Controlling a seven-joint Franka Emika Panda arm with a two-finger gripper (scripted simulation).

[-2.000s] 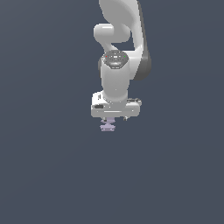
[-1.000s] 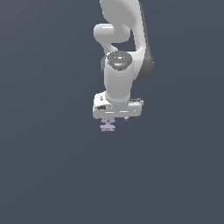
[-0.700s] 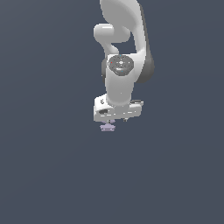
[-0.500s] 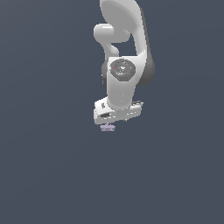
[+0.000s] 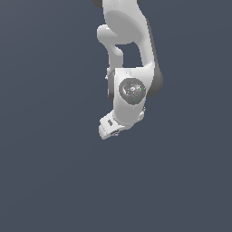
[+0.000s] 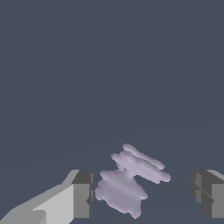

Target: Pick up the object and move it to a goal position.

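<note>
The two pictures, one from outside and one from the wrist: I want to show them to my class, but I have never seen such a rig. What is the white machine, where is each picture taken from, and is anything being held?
These are simulator renders, not photographs. The white jointed robot arm is seen in the exterior view from a camera off the arm; it bends down over a plain dark grey surface. In that view its own body hides the jaws and whatever lies below them.

The wrist view comes from a camera on the arm's wrist, looking along the gripper. The two grey blocks are its fingers, standing apart. Between them lies a small pale lilac lumpy object, the thing to be picked up. There is a clear gap on one side, so it is not clamped.

Nothing is held yet.
</note>
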